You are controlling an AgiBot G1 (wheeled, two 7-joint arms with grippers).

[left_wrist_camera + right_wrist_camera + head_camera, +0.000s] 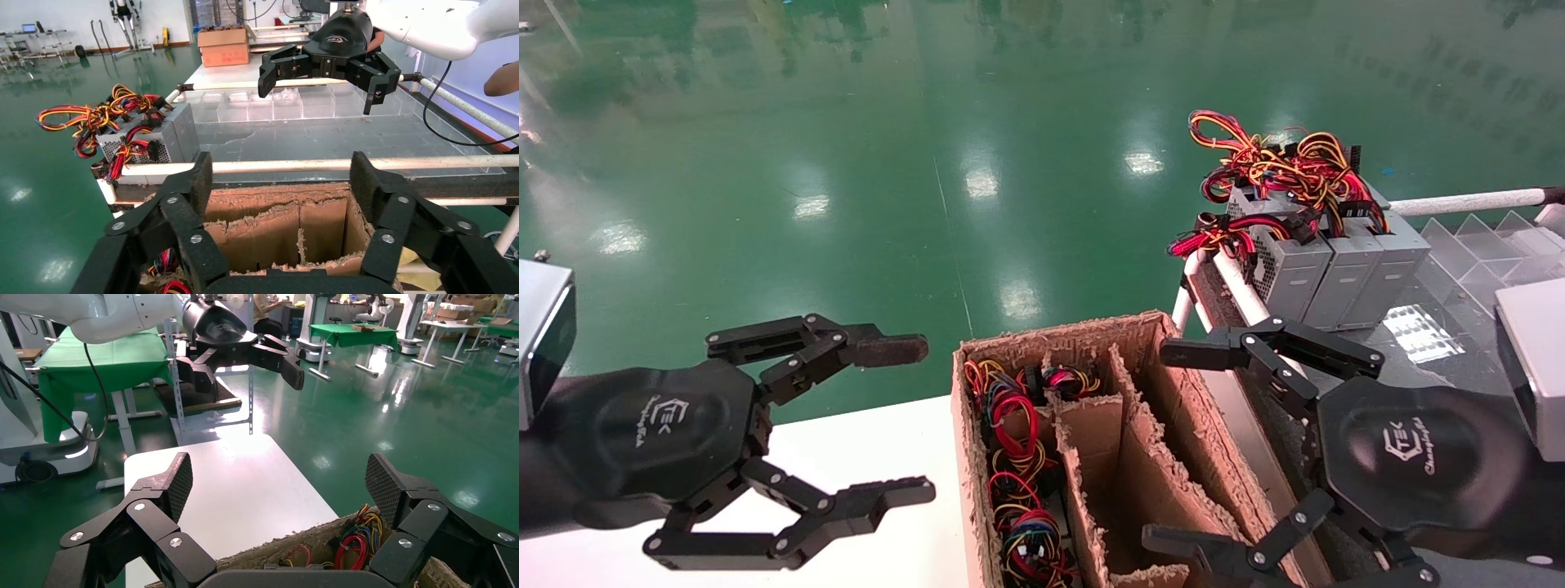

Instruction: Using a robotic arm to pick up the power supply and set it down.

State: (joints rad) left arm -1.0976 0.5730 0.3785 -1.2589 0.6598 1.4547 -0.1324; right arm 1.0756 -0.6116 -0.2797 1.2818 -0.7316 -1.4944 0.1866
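The power supply shows only as coiled blue, red and yellow wires (1030, 539) in the left compartment of a worn cardboard box (1140, 327); its grey body is hidden inside. The same wires (361, 539) appear in the right wrist view. My right gripper (1160, 445), with all-black fingertips, hangs open above the box's right compartments and holds nothing. In its own view, the right gripper (280, 471) spans the box rim (294, 539). My left gripper (923, 420), with one brownish worn pad, hovers open over the white table (878, 441) left of the box.
Three grey units with red, yellow and black wires (1336, 261) stand on the rack behind the box, beside a white rail (1467, 200). A clear divided tray (1483, 245) lies to their right. Green floor lies beyond the table's edge.
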